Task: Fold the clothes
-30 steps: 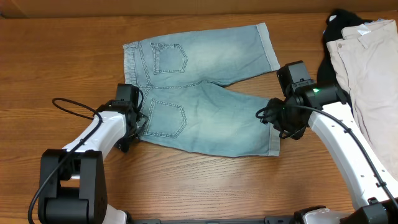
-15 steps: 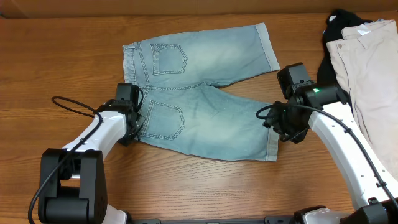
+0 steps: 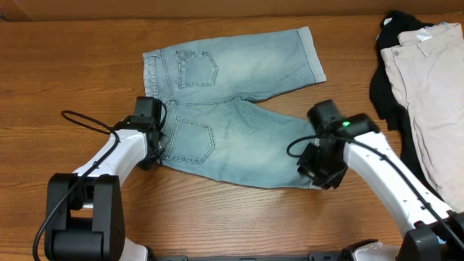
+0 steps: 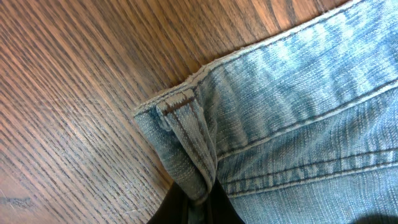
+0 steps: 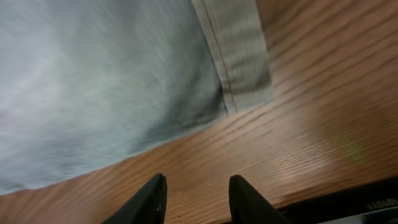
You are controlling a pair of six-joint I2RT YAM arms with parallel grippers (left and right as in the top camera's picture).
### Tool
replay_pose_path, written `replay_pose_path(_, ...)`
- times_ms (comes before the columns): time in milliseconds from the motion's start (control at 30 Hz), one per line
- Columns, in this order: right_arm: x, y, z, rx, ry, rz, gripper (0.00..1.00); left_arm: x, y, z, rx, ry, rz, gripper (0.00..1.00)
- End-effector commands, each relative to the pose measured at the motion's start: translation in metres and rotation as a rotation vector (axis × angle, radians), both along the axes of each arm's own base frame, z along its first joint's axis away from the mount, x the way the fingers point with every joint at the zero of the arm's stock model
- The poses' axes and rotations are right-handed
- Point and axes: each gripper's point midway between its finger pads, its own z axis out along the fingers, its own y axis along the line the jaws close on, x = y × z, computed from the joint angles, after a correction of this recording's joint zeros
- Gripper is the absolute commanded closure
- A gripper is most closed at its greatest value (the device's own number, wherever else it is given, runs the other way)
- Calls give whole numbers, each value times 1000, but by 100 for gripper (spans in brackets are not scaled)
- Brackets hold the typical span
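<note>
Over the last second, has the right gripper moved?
Yes. In the overhead view the right gripper has slid left, away from the beige trousers, and toward the near table edge, beside the denim shorts.

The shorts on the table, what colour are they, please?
Faded light blue denim shorts, best in the overhead view.

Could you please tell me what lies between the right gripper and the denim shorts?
Only bare table, as the right wrist view shows; the open right gripper sits short of the denim shorts.
</note>
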Motion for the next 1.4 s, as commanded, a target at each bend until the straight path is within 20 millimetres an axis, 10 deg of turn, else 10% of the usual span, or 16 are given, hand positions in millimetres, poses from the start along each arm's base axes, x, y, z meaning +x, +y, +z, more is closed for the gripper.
replay_pose_path(0,-8,4,-16,-5,14,-56,53,-10,-1,-9,-13,49,-27,96)
replay_pose_path(267,-20,-1,-64,3,-12,-95,42,-14,-2,-10,-8,80,-91,96)
replay_pose_path(533,-11,-21,-70,-64,-54,-133,43,-16,-2,-10,-4,91,-116,96)
replay_pose_path(833,4,-46,-70,-125,-100,-198,95,-19,-2,-5,6,127,-182,96)
replay_pose_path(933,8,-43,-66,-109,-107,-177,96,-16,-2,7,11,132,-209,96)
replay_pose_path(1100,35,-51,-19,-98,-142,-150,96,4,-1,65,51,143,-385,96)
replay_pose_path(1367,93,-78,116,-81,-360,-85,96,5,-2,175,70,178,-520,96)
